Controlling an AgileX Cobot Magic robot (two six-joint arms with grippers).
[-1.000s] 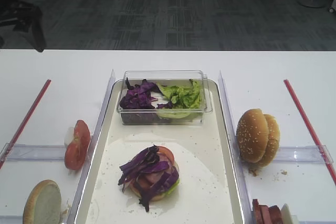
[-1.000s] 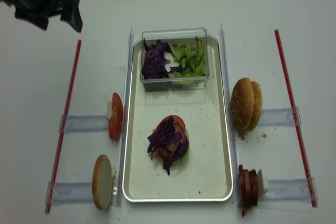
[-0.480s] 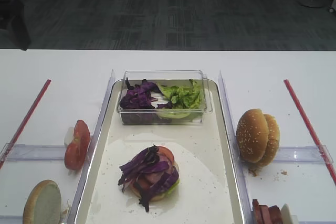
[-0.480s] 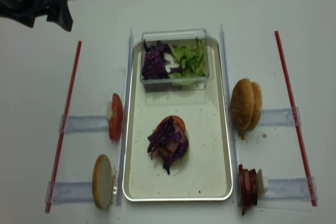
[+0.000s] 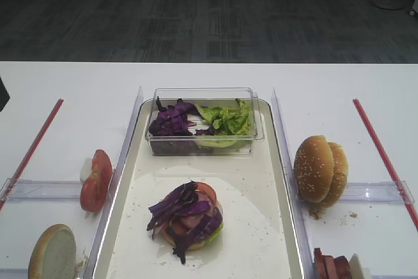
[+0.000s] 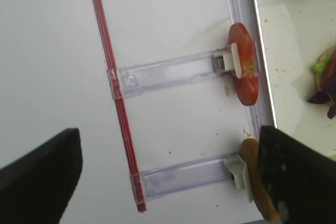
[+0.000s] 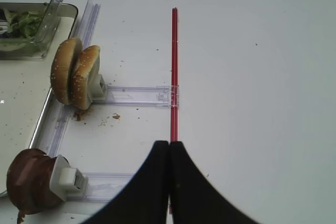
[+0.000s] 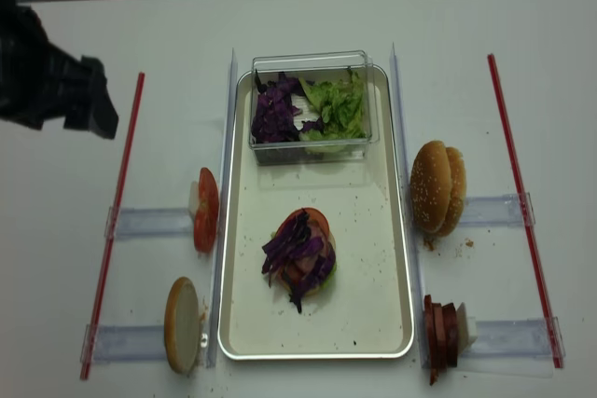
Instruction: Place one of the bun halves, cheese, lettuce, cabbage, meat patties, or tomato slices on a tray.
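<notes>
White worktop (image 8: 56,258), left to right: left pincer (image 6: 168,166) spread wide, empty; glossy tomato slices (image 8: 205,209); pale-faced bun half (image 8: 183,336); rimmed metal tray (image 8: 373,230) bearing stacked purple cabbage (image 8: 297,251); clear plastic box (image 8: 312,100) holding frilly lettuce (image 8: 338,106); seeded bun halves (image 8: 437,186); meat patties (image 8: 440,330); right pincer (image 7: 169,153) closed, empty.

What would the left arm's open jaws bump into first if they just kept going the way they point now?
Probably the bare white table and red strip below; the left gripper points down there. The tomato slices lie off to the side. Depth is unclear.
</notes>
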